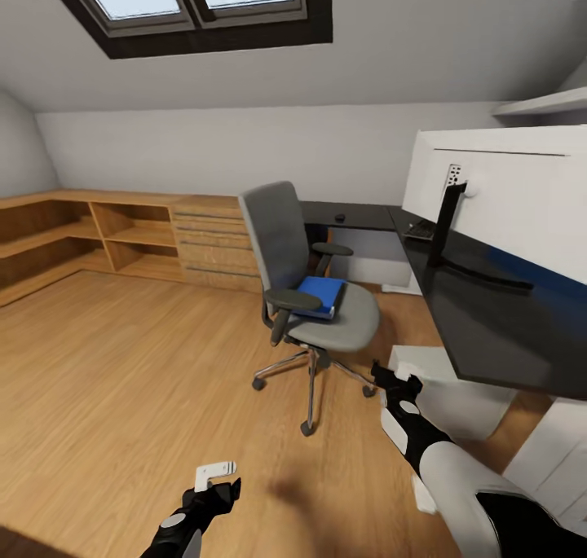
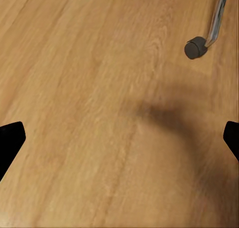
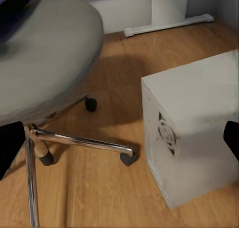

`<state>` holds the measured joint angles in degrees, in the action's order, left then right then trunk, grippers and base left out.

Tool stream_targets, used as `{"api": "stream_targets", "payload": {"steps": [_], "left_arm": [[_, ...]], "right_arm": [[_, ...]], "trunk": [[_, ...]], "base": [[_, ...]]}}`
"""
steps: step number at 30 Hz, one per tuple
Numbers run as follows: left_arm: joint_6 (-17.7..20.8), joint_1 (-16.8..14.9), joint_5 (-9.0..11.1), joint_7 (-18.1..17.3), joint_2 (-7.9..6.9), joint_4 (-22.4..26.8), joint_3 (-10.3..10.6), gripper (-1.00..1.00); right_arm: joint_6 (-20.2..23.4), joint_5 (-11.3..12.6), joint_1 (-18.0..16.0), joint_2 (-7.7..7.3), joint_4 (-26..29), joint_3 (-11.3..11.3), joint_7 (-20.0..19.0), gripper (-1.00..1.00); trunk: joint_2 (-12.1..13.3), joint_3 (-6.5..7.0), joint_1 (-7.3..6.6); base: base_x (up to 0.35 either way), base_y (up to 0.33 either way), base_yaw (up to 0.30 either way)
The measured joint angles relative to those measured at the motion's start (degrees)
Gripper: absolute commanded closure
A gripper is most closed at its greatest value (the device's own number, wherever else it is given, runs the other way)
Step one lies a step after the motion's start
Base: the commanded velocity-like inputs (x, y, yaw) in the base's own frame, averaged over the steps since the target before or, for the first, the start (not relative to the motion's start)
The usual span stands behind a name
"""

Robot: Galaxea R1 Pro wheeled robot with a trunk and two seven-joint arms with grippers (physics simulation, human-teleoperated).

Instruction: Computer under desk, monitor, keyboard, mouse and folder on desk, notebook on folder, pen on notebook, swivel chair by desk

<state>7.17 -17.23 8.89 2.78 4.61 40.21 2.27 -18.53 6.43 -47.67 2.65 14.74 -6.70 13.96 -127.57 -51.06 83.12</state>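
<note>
Attic bedroom, wood floor (image 1: pixel 122 362). Blue folder (image 1: pixel 319 296) flat on swivel chair (image 1: pixel 314 297) seat, chair beside desk (image 1: pixel 489 314). Monitor (image 1: pixel 505 191) on desk; white computer (image 3: pixel 191 130) on floor below. Left gripper (image 1: pixel 218 481), right gripper (image 1: pixel 398 379) low over floor, both jaws apart, holding nothing.

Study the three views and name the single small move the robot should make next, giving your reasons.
Probably raise the right gripper toward the folder. The blue folder lies on the seat of the swivel chair, not on the desk. Both grippers are open and empty; the right one hangs low beside the seat, nearer than the left gripper.
</note>
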Motion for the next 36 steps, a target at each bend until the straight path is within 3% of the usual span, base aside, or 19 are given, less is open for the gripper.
{"api": "stream_targets", "payload": {"steps": [10,36], "left_arm": [[0.0,0.0,0.0,0.0,0.06,-0.4,0.0,-1.0],[0.0,0.0,0.0,-0.1,0.09,-1.3,0.0,-1.0]], "right_arm": [[-0.1,0.0,0.0,0.03,0.0,0.0,0.0,-1.0],[-0.2,-0.1,0.0,0.05,-0.2,0.0,0.1,-1.0]], "trunk": [[0.0,-0.04,0.0],[0.0,-0.06,0.0]], "base": [[0.0,0.0,-0.17],[0.0,0.0,-0.008]]}}
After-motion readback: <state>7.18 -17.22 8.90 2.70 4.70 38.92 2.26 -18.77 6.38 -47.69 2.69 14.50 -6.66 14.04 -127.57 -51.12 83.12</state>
